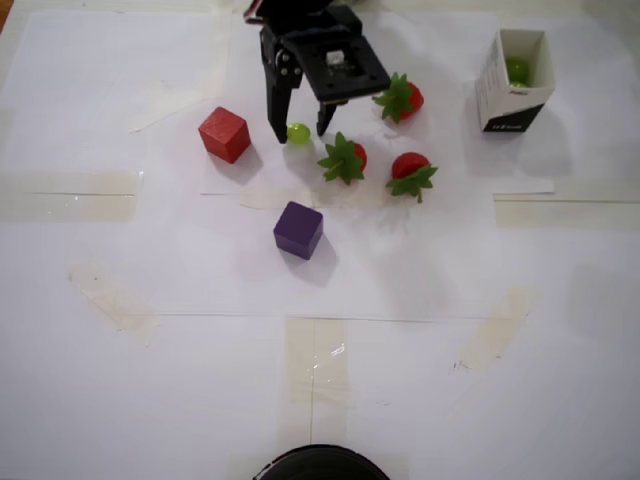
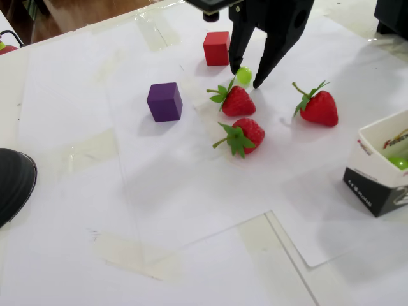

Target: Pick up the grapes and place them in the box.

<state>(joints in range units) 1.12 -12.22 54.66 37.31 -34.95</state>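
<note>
From where I stand, going left to right in the overhead view, the red cube (image 1: 224, 134) sits on the paper-covered tabletop (image 1: 150, 380), and below and to its right sits the purple cube (image 1: 298, 229), well clear of the action. Just right of the red cube the black gripper (image 1: 299, 133) is down at the paper with its fingers (image 1: 276, 118) parted only a little, straddling the one loose grape (image 1: 298, 133). The small green ball lies between the two tips, close to both, but I cannot tell whether either tip touches it, and it does not look clamped. The fixed view (image 2: 244, 76) shows the same thing: the ball is in the gap, low between the black tips. Right beside the grape is a strawberry (image 1: 343, 158), with its leaves close to the right-hand tip, and two more strawberries (image 1: 411, 174) lie further right. At the far right stands the box (image 1: 513, 82), open-topped, with another grape (image 1: 517, 69) already lying inside it. This looks like the grasping step for the loose grape. The next move would be to close fully on it without nudging it away or catching the strawberry's leaves, then lift it and carry it rightward over the strawberries to the box opening.
</note>
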